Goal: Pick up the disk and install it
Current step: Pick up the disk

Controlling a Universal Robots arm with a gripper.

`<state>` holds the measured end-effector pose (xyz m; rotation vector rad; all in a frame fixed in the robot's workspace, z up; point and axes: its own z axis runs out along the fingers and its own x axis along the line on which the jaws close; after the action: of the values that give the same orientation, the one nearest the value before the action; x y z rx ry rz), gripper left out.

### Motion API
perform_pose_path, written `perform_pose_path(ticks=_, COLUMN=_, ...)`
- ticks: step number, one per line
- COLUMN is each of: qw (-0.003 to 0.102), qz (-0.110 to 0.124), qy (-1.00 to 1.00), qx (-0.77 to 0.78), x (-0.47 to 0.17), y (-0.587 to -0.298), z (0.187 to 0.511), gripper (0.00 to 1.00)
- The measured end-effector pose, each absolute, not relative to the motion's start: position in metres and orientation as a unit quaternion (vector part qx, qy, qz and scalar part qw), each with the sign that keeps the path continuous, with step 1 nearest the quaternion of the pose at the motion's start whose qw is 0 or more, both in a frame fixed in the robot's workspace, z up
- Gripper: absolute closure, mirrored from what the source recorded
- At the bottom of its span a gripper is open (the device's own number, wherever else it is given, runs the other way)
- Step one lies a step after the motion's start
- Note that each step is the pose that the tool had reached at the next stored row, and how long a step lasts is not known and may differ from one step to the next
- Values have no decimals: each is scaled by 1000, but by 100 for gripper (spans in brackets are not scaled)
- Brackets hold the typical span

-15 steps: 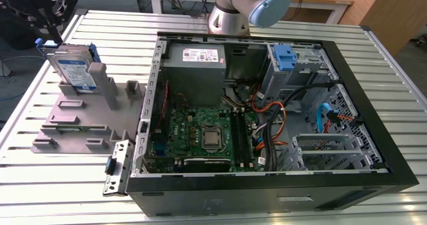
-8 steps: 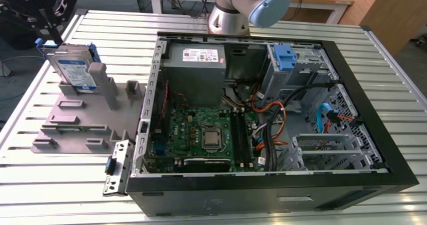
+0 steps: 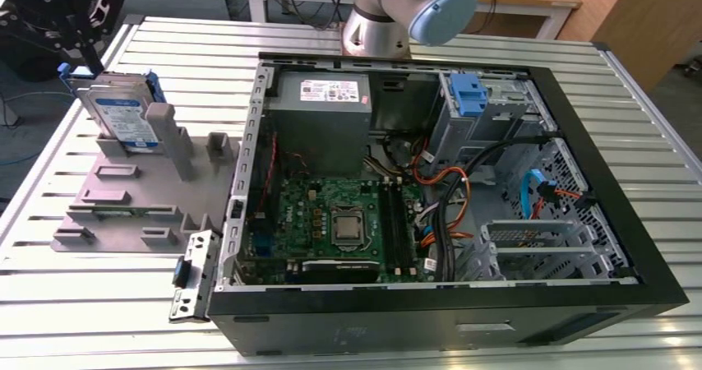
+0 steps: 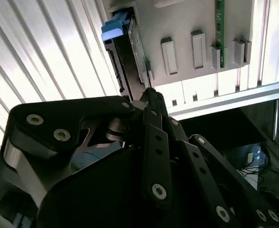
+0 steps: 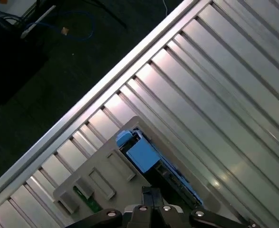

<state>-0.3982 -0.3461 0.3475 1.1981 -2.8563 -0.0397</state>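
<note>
The disk is a silver drive with a blue-and-white label in a blue carrier. It stands on edge in a grey slotted holder at the exterior view's left. My black gripper hangs just above the disk's top edge. In the second wrist view the gripper is shut to a single tip close to the end of the disk. In the first wrist view the gripper sits beside the blue carrier of the disk. Whether the tip touches the disk I cannot tell.
An open computer case lies on the slatted metal table, to the exterior view's right of the holder. Inside it are a grey power supply, a green motherboard, loose cables and a metal bay with a blue latch.
</note>
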Motion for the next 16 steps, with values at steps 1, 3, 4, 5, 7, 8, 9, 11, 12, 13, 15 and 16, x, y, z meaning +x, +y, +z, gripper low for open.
perform_pose_path(ticks=1, qw=22, qz=-13, qy=-918, qx=395, x=-398, y=-346, z=347, gripper=89)
perform_pose_path(ticks=3, qw=22, qz=-12, qy=-911, qx=411, x=-398, y=-346, z=347, gripper=89)
perform_pose_path(ticks=4, qw=22, qz=-12, qy=-907, qx=420, x=-398, y=-346, z=347, gripper=89)
perform_pose_path(ticks=5, qw=23, qz=-12, qy=-904, qx=428, x=-398, y=-346, z=347, gripper=89)
perform_pose_path(ticks=7, qw=23, qz=-11, qy=-896, qx=444, x=-398, y=-346, z=347, gripper=89)
perform_pose_path(ticks=8, qw=23, qz=-11, qy=-892, qx=452, x=-398, y=-346, z=347, gripper=89)
perform_pose_path(ticks=9, qw=23, qz=-11, qy=-888, qx=459, x=-398, y=-346, z=347, gripper=89)
perform_pose_path(ticks=11, qw=23, qz=-11, qy=-880, qx=475, x=-398, y=-346, z=346, gripper=89)
perform_pose_path(ticks=12, qw=23, qz=-10, qy=-876, qx=482, x=-398, y=-346, z=346, gripper=89)
perform_pose_path(ticks=13, qw=23, qz=-10, qy=-871, qx=490, x=-398, y=-346, z=346, gripper=89)
perform_pose_path(ticks=15, qw=23, qz=-10, qy=-863, qx=505, x=-398, y=-346, z=346, gripper=89)
perform_pose_path(ticks=16, qw=24, qz=-10, qy=-858, qx=512, x=-398, y=-346, z=346, gripper=89)
